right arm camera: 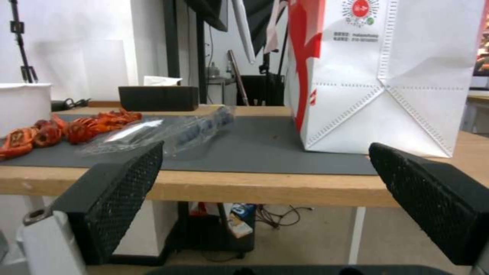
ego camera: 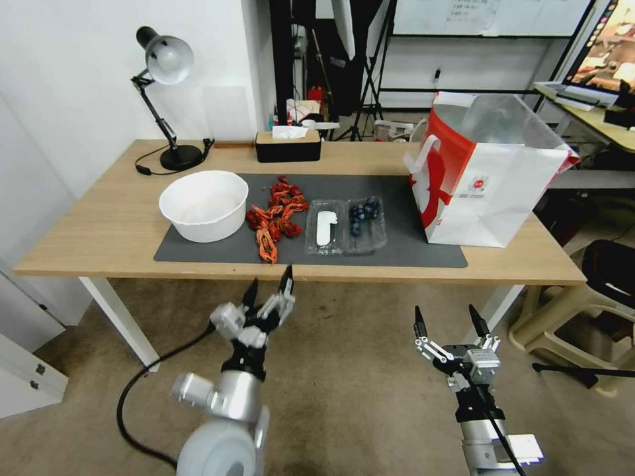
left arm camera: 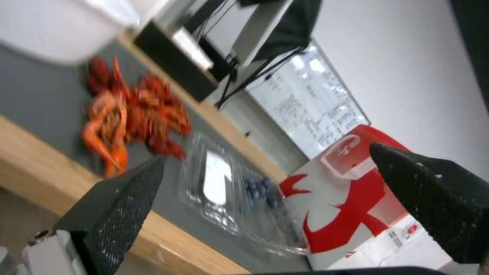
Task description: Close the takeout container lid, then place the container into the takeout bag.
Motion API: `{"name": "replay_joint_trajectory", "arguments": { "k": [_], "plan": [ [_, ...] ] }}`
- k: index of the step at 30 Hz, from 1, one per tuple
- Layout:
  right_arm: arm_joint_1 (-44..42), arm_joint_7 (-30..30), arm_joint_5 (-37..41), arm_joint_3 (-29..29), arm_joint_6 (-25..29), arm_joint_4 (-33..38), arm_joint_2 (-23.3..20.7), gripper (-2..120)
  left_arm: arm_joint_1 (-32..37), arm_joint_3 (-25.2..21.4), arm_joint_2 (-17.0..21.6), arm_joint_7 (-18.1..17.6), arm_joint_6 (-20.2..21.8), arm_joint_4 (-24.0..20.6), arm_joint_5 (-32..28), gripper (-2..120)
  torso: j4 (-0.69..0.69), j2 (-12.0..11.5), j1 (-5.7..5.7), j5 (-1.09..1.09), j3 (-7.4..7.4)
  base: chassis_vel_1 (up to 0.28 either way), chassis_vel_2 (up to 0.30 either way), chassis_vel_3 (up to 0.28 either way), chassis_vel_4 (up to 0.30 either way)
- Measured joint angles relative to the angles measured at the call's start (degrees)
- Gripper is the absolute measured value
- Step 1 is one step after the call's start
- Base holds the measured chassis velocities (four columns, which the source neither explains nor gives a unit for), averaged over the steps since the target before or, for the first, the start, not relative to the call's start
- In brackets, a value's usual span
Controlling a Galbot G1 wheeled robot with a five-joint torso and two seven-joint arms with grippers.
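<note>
While lid [ego camera: 325, 227] lies open, one takeout container [ego camera: 346, 226], one takeout bag [ego camera: 486, 178]

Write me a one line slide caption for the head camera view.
Open takeout container lies on the mat between crayfish and takeout bag; left gripper and right gripper hover open before the table.

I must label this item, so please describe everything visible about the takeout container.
The takeout container is a small clear plastic clamshell, lying fully open and flat on the grey mat. Its two shallow halves sit side by side: the lid bears a long white sticker, and the tray half holds dark blueberries. It lies between the crayfish and the bag, touching neither.
</note>
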Motion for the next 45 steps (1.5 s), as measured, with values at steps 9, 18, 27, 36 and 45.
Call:
{"name": "replay_joint_trajectory", "arguments": {
  "k": [9, 18, 27, 36, 45],
  "plan": [
    [-1.8, 1.1, -3.9, -2.2, 0.7, -0.2, 0.9, 100, -14.8, 9.4, -0.5, -17.8, 6.3, 1.3, -12.2, 100, 0.0, 0.0, 0.0, -0.01, 0.0, 0.0, 0.0, 0.0, 0.0],
    [-2.7, 2.0, -5.7, -2.8, 1.5, -0.2, 2.2, 100, -24.8, 14.0, -3.3, -22.3, 6.4, 8.5, -13.0, 100, -0.01, 0.0, 0.0, -0.01, 0.0, 0.0, 0.0, 0.0, 0.0],
    [-2.6, 2.2, -6.7, -3.0, 1.6, -0.3, 4.0, 100, -28.1, 14.7, -4.5, -24.8, 7.4, 11.4, -15.5, 100, 0.0, 0.0, 0.0, -0.01, 0.0, 0.0, 0.0, 0.0, 0.0],
    [-1.7, 2.3, -7.1, -3.2, 2.0, -2.0, 4.8, 100, -30.7, 15.5, -4.9, -25.7, 10.2, 13.9, -19.2, 100, 0.0, 0.0, 0.0, -0.01, 0.0, 0.0, 0.0, 0.0, 0.0],
    [-0.8, 2.3, -7.3, -3.4, 2.0, -3.1, 5.4, 100, -33.6, 15.7, -4.5, -25.4, 15.1, 16.6, -23.2, 100, 0.0, 0.0, 0.0, -0.01, 0.0, 0.0, 0.0, 0.0, 0.0]
  ]
}}
